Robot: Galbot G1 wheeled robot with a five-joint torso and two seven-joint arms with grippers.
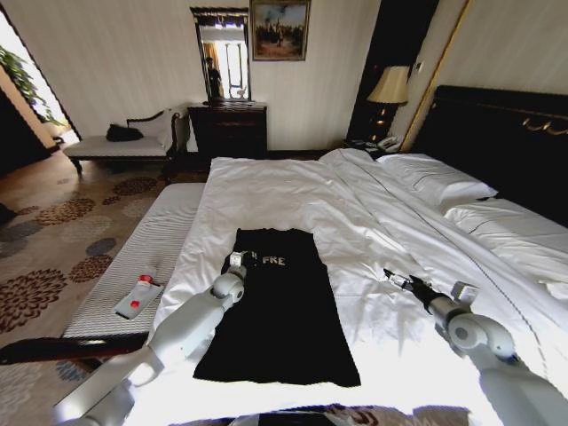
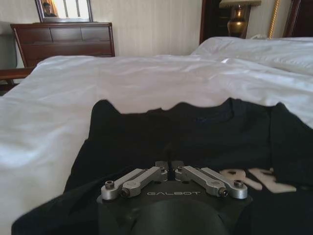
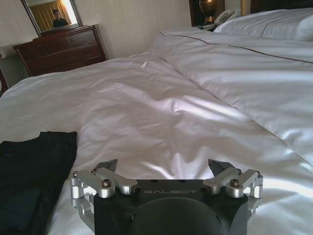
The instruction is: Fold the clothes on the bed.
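Nearest the camera, the left hand (image 1: 238, 259) rests on the black T-shirt's (image 1: 284, 319) left edge near its "FRE" lettering, fingers closed together. That T-shirt lies spread out flat on the bed (image 1: 293, 191). Well apart, the right hand (image 1: 391, 277) hovers over white duvet (image 1: 426, 231), spread wide.

T-shirt (image 1: 282, 311) lettering partly behind left end effector (image 1: 238, 259), bed (image 1: 390, 355) cut off at frame edges
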